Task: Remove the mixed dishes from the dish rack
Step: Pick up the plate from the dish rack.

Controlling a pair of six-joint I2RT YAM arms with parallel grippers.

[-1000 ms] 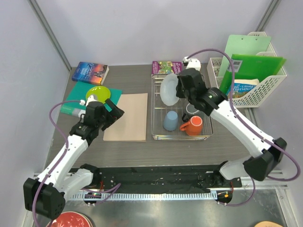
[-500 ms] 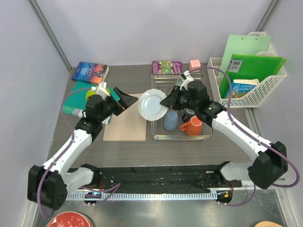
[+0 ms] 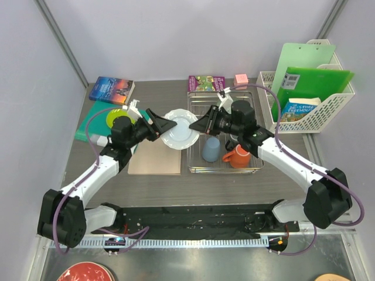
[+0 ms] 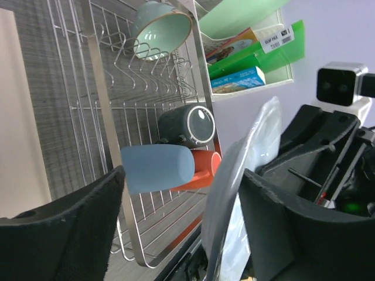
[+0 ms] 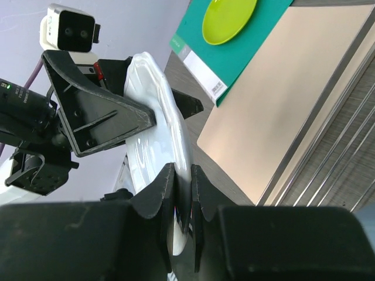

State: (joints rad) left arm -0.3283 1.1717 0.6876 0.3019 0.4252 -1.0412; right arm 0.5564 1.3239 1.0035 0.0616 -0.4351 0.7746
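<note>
While the right gripper (image 3: 199,125) is clamped on its rim, the white plate (image 3: 180,130) hangs over the dish rack's (image 3: 225,170) left edge and a tan board (image 3: 153,157). The left gripper (image 3: 167,124) straddles the opposite rim, fingers apart (not gripping). A light blue cup (image 3: 211,149) and an orange mug (image 3: 239,157) lie under the right arm.

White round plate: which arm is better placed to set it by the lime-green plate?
Probably left. The left claw, open, straddles the rim of the white round plate, and the lime-green plate lies on its side. The right claw, shut on the plate, reaches across from the silver wire dish rack.
</note>
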